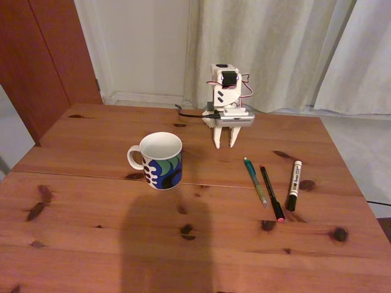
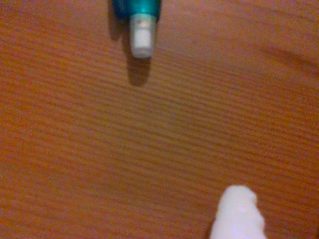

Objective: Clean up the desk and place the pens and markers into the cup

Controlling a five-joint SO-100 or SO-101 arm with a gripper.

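The cup [image 1: 162, 162], a white mug with a blue, green and black pattern, stands upright left of centre on the desk [image 1: 85, 213]. To its right lie the pens and markers side by side: a teal pen [image 1: 255, 181], a thin black pen [image 1: 272, 192] with a pink end, and a white marker [image 1: 294, 185] with a black cap. My gripper [image 1: 224, 141] points down at the back of the desk, its fingers slightly apart and holding nothing. In the wrist view the teal pen's end [image 2: 142, 30] lies ahead of one white fingertip [image 2: 237, 214].
A black cable [image 1: 190, 113] runs from the arm's base at the desk's back edge. White curtains [image 1: 275, 49] hang behind, and a dark wooden door [image 1: 43, 55] stands at the left. A shadow [image 1: 165, 244] falls across the desk's front.
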